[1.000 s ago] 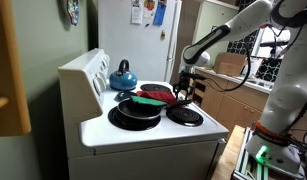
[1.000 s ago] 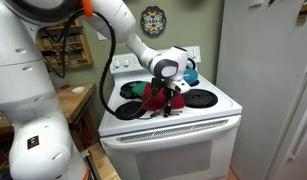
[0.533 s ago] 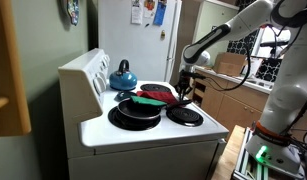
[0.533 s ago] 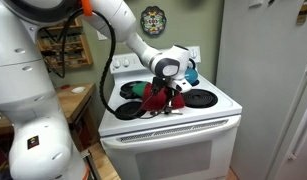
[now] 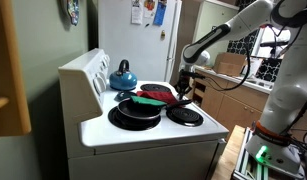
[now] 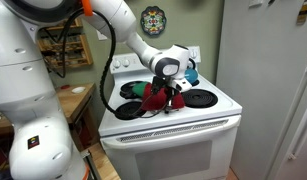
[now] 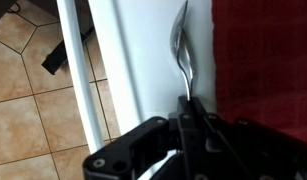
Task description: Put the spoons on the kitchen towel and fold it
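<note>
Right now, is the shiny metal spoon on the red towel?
No, the metal spoon is held in my gripper over the white stove top, beside the red towel.

A home kitchen, seen around the cooker.

A white electric stove [image 5: 153,132] with flat black burners [image 5: 184,116] and a raised control panel at the far edge stands against a grey-green wall. A round blue kettle [image 5: 122,75] sits at the far side of the stovetop, and a black round pan sits nearer. A tall white refrigerator [image 6: 268,80] stands just beside the stove, with papers stuck on its door [image 5: 148,12]. Wooden cabinets [image 5: 228,68], a round patterned wall plate [image 6: 153,19] and tan floor tiles [image 7: 33,100] complete the room.
</note>
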Tool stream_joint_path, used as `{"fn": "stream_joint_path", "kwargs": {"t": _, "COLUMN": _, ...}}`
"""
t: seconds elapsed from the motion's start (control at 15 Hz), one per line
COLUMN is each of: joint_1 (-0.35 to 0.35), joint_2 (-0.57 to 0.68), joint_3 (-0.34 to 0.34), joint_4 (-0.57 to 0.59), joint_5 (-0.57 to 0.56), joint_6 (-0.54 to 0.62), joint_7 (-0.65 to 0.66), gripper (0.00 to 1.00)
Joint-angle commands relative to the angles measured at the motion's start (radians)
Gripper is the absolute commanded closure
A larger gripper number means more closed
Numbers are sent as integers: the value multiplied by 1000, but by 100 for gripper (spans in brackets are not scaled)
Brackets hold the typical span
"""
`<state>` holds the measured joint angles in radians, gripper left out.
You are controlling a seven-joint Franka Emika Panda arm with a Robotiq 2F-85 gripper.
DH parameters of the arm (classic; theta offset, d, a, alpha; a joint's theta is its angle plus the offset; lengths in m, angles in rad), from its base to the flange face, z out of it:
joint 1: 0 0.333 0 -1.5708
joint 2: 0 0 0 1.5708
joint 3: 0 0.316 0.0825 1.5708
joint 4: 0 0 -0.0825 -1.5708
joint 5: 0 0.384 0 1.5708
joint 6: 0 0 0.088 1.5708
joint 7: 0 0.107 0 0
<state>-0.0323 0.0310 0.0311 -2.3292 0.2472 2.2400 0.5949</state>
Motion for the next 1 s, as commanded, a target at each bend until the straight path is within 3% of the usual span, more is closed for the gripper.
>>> {"fn": "stream_joint_path", "kwargs": {"t": 0.0, "joint_1": 21, "joint_2": -16, "joint_3": -9, "joint_4": -2, "joint_5": -24, "joint_6": -24, "joint_7": 34, "gripper": 99}}
{"fn": "stream_joint_path", "kwargs": {"t": 0.27, "joint_1": 37, "joint_2": -40, "joint_3": -3, "joint_4": -1, "joint_5": -45, "joint_6": -41, "joint_7": 21, "gripper": 99}}
{"fn": "stream_joint_path", "kwargs": {"t": 0.8, "joint_1": 71, "joint_2": -91, "joint_3": 34, "joint_4": 56, "joint_5": -311, "joint_6": -123, "joint_7": -10, "gripper": 99}}
{"fn": "stream_joint_path", "kwargs": {"t": 0.93, "joint_1": 78, "joint_2": -84, "joint_3": 42, "joint_4": 73, "joint_5": -323, "joint_6": -91, "joint_7": -19, "gripper": 99}}
